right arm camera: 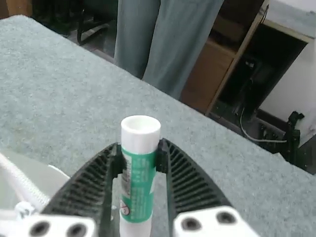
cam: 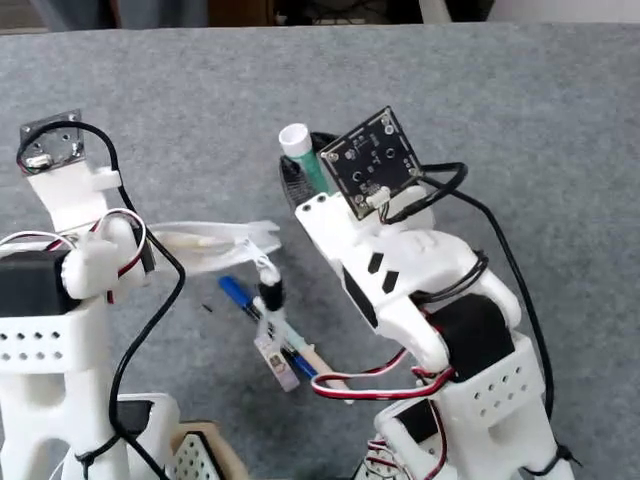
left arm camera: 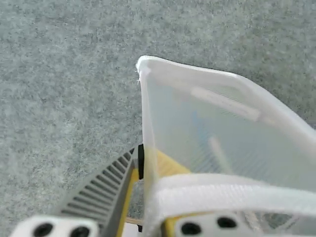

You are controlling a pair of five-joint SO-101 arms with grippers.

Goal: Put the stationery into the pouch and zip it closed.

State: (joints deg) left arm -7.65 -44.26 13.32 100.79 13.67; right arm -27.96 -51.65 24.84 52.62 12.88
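The task is only partly done, by my reckoning. The pouch (cam: 215,245) is sitting low over the table (cam: 500,100) at the left arm. Through its clear wall in the left wrist view a pale shape and a bluish one are showing faintly, perhaps items already inside, though it is too dim to say. A pen (cam: 236,293) and a few other pieces (cam: 283,358) are lying on the table just beside the pouch, so they are yet to go in, and the zipping is coming after that.

The left end effector (left arm camera: 145,160) is pinching the pouch's edge near a corner, with its jaws closed on the thin wall. The right end effector (right arm camera: 139,148) is clamping a glue stick (right arm camera: 139,173) around its green body, with the white cap standing up above the fingers (right arm camera: 94,175). In the high view the stick is being held beyond the pouch, near it but apart from it.
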